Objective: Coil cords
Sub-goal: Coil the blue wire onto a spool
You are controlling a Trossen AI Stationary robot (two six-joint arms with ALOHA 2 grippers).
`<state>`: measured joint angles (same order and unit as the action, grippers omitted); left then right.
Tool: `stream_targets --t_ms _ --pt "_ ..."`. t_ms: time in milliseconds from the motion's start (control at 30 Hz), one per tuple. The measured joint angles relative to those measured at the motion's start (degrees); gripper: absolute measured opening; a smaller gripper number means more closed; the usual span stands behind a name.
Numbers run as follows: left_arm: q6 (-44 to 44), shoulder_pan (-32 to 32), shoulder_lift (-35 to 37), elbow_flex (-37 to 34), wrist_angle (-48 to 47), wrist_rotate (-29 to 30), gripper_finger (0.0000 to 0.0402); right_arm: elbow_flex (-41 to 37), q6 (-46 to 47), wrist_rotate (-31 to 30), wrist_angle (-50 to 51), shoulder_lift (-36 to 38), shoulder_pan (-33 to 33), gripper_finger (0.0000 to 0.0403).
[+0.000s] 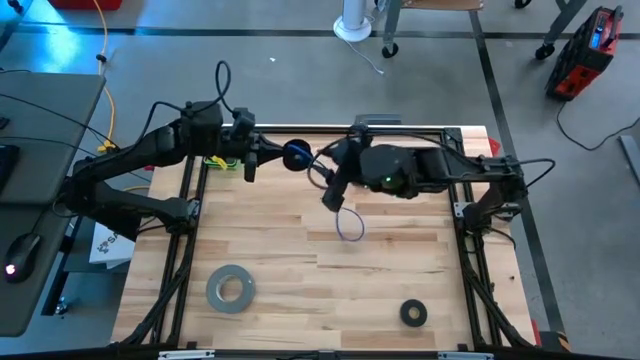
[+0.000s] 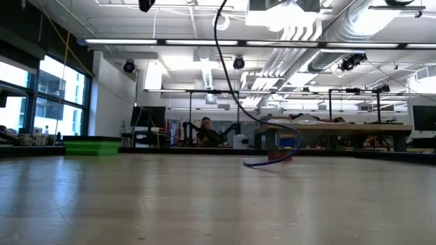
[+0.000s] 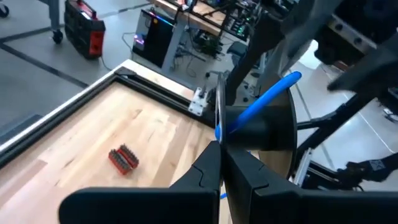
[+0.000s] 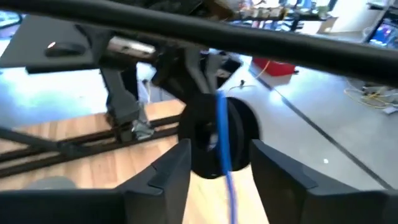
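The right claw [image 4: 214, 171] is seen with fingers apart around the blue cable [image 4: 222, 143], not clamped. Only the low view shows the cable's loop touching the surface [image 2: 204, 204]. The left claw [image 3: 222, 165] is shut on a black spool [image 3: 264, 127].

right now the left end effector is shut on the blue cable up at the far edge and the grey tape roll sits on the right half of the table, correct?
Not quite. The left end effector is shut on the black spool at the far edge, and the grey tape roll lies on the left half of the table, near the front. The high view shows it.
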<state>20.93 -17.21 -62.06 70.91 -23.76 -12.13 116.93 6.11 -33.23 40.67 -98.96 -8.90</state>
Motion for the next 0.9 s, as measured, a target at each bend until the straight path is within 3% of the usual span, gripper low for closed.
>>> stream_targets --t_ms 233,633,800,900 --pt "7.41 0.02 0.03 0.0 -3.22 -3.08 0.0 0.83 2.89 3.05 0.17 -2.87 0.17 0.0118" --pt "9.85 0.03 0.22 0.0 -4.32 -12.6 0.0 1.09 2.45 -2.25 0.32 -3.34 0.12 0.0098" --pt "9.52 0.09 0.37 0.0 0.51 -14.01 0.0 1.11 2.43 0.34 0.83 -3.28 0.21 0.0092" --pt "5.05 -0.3 0.88 0.02 4.72 -12.92 0.0 1.09 0.99 -0.62 1.27 -2.17 -0.1 0.0091"
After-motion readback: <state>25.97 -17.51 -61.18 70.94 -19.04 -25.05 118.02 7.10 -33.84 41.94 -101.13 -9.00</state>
